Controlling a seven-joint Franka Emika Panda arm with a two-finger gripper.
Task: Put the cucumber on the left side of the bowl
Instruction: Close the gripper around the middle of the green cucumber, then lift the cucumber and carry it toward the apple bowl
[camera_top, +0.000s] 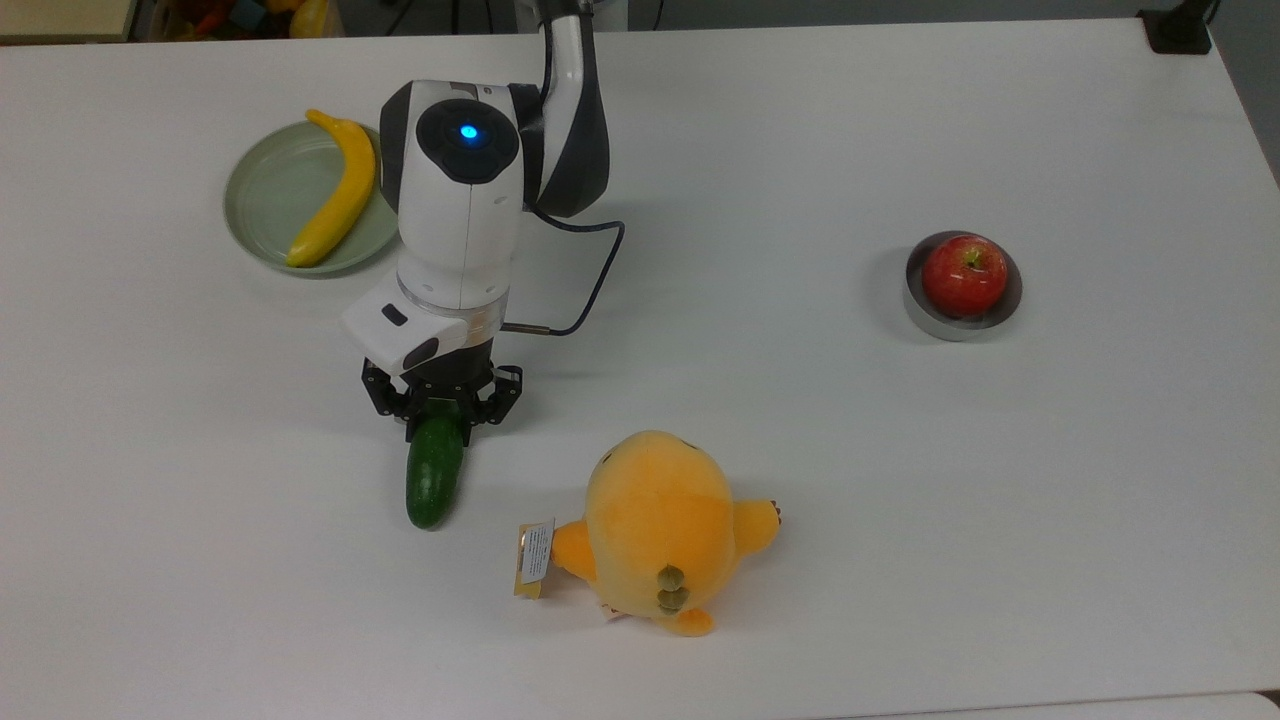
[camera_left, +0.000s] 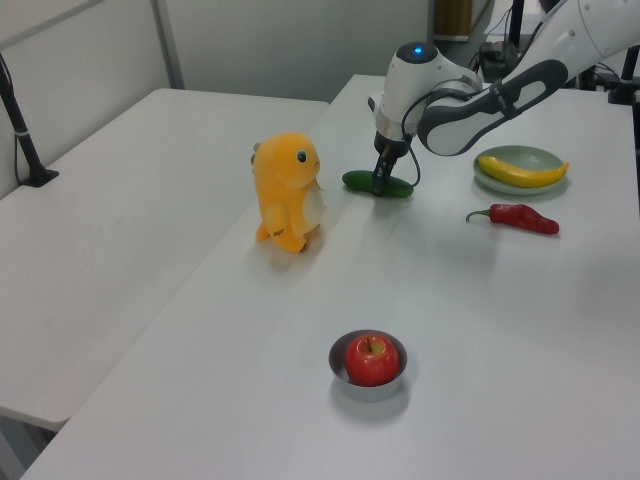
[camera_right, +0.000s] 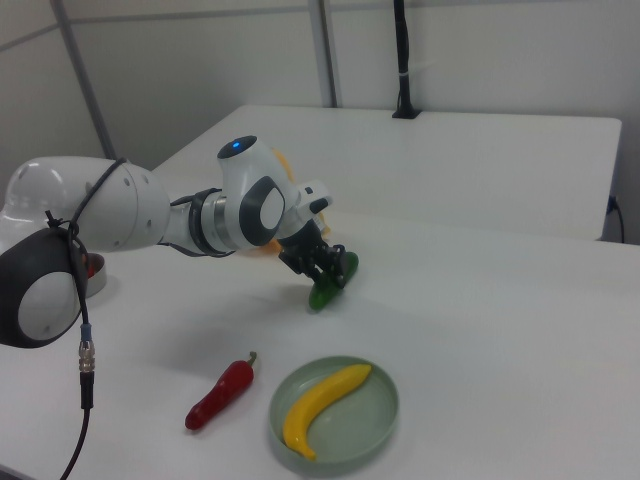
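The robot's black two-finger gripper (camera_top: 441, 412) is closed around the middle of the dark green, smooth, elongated cucumber (camera_top: 431, 475), which lies flat on the white table (camera_top: 800, 150) beside an orange plush toy (camera_top: 660, 530). The cucumber looks stiff, light and slick; the hold near its middle should balance well. The small grey metal bowl (camera_top: 925, 312), holding a red apple (camera_top: 964, 275), sits well apart toward the top view's right.

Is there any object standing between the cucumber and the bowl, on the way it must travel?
Partly. In the top view the orange plush toy stands just off the straight line from the cucumber, which the gripper straddles, to the bowl holding the apple. A low carry might brush it.
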